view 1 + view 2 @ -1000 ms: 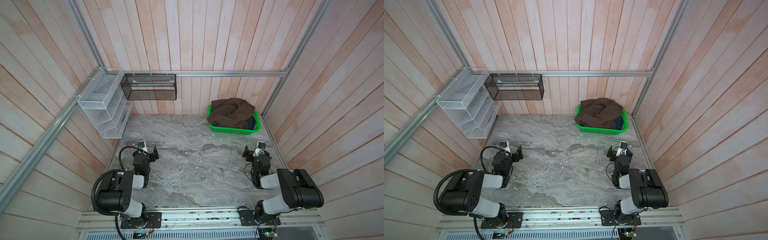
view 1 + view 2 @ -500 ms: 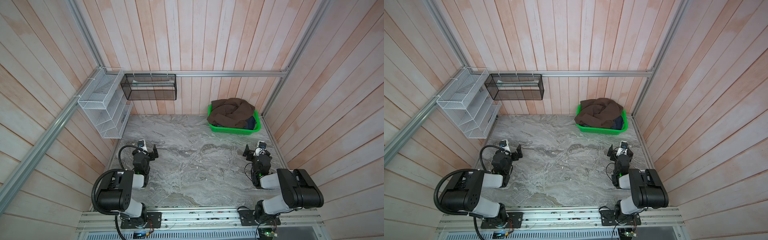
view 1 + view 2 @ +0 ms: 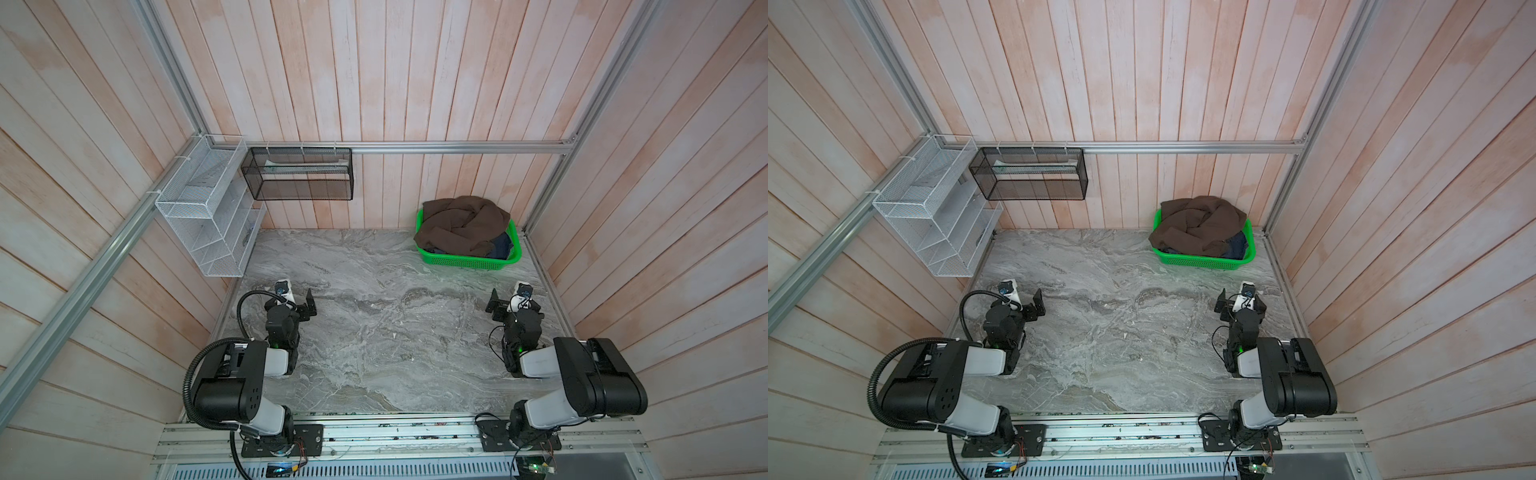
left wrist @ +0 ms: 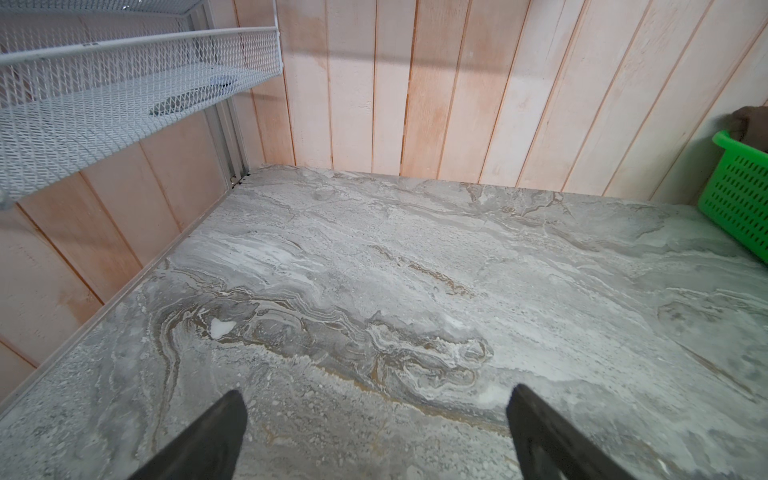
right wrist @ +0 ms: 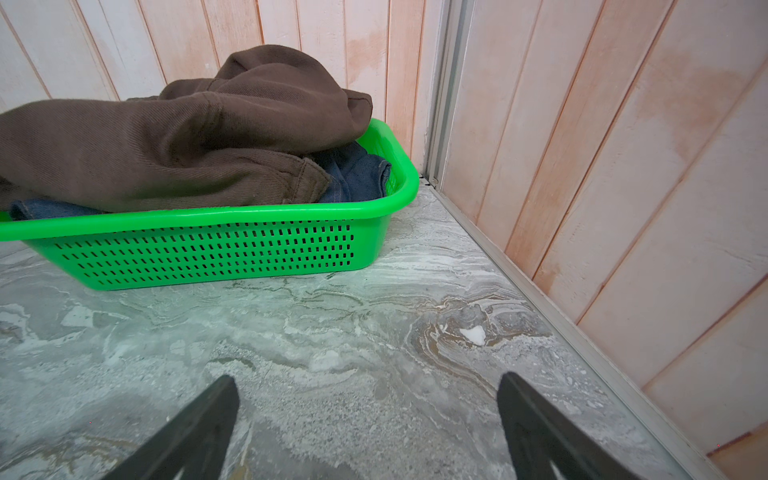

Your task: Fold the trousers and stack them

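Nothing has moved: your left gripper (image 4: pixel 376 390) and right gripper (image 5: pixel 366 376) gape empty; the trousers (image 3: pixel 461 226) lie unfolded in the basket (image 3: pixel 469 262).

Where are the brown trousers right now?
In both top views, far right corner: the trousers lie crumpled in the green basket, atop a blue garment.

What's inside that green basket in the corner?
Crumpled brown trousers fill the basket, heaped above its rim. Blue denim peeks out beneath them; how much of it, or anything deeper, is covered.
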